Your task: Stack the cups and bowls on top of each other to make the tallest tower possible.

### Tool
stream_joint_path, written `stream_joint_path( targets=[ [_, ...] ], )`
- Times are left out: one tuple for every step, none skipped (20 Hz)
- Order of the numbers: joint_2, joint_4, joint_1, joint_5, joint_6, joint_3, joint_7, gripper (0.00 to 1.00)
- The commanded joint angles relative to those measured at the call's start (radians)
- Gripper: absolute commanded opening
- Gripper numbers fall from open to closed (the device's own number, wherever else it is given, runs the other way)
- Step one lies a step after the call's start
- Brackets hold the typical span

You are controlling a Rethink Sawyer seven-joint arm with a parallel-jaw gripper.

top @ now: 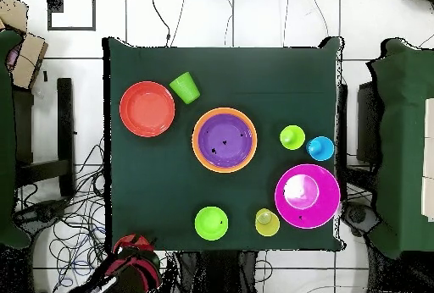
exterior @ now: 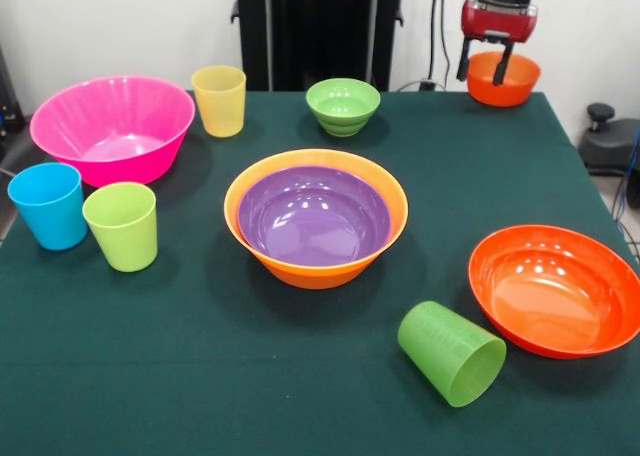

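My gripper (exterior: 484,66) is open at the far right corner, its fingers down over the left part of the small orange bowl (exterior: 520,81). In the overhead view the gripper (top: 134,251) hides part of that bowl. The purple bowl (exterior: 313,216) sits nested in the large orange bowl (exterior: 300,268) at mid-table. The small green bowl (exterior: 343,106) and the yellow cup (exterior: 219,100) stand apart at the back. The pink bowl (exterior: 110,126), blue cup (exterior: 49,205) and lime cup (exterior: 122,226) stand left. The darker green cup (exterior: 452,353) lies on its side by the red-orange bowl (exterior: 555,291).
The green table (exterior: 300,396) ends close behind the small orange bowl. The black pedestal (exterior: 320,26) stands at the back middle. Cables lie on the floor (top: 76,239) around the robot's base.
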Motion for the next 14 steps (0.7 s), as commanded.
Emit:
stream_joint_path(
  targets=[
    [0.014,-0.040,0.162,0.266,0.172,-0.057,0.227,1.00],
    [-0.110,0.027,-0.134,0.119,0.307,0.201,0.132,1.00],
    [-0.075,-0.032,0.067,0.133,0.213,0.008,0.105,1.00],
    [-0.074,-0.031,0.068,0.137,0.211,0.006,0.099,1.00],
    [-0.074,-0.030,0.069,0.142,0.208,0.005,0.093,1.00],
    [-0.073,-0.030,0.069,0.143,0.208,0.005,0.091,1.00],
    [-0.073,-0.031,0.070,0.144,0.208,0.005,0.089,1.00],
    [-0.072,-0.031,0.071,0.145,0.205,0.005,0.090,1.00],
    [-0.075,-0.029,0.069,0.142,0.206,0.006,0.088,1.00],
    [-0.081,-0.027,0.067,0.140,0.211,0.007,0.086,1.00],
    [-0.084,-0.027,0.065,0.137,0.214,0.007,0.085,1.00],
    [-0.087,-0.026,0.065,0.136,0.217,0.007,0.085,1.00],
    [-0.086,-0.026,0.063,0.134,0.215,0.008,0.085,1.00],
    [-0.084,-0.027,0.062,0.132,0.214,0.009,0.084,1.00]
  ],
)
